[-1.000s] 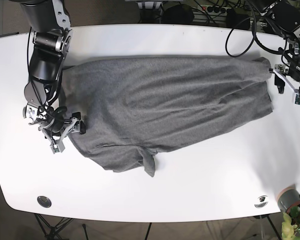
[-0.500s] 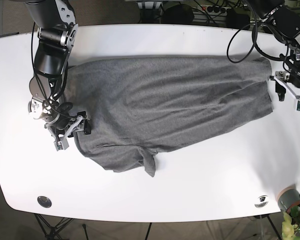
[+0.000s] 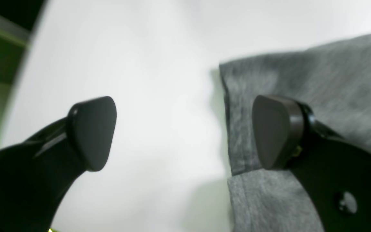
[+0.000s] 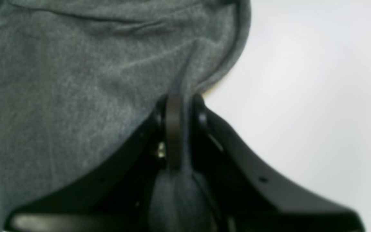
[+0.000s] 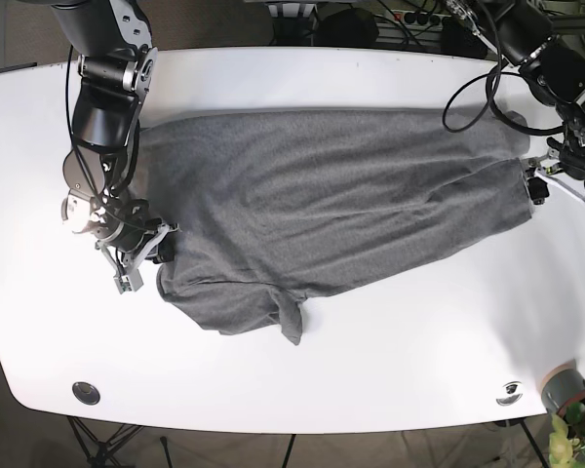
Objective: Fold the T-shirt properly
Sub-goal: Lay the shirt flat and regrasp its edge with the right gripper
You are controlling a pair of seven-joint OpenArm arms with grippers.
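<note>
From the base view we see the grey T-shirt (image 5: 331, 210) spread across the white table (image 5: 390, 351), both grippers at its ends. The right wrist view shows our right gripper (image 4: 175, 106) clenched on a fold of fabric. The left wrist view shows our left gripper (image 3: 185, 132) spread wide, 1 finger (image 3: 277, 130) over the hem.

No readable text or labels anywhere.

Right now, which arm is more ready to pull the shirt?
Probably the right. The right gripper is already shut on the shirt, while the left gripper is open beside the hem.
</note>
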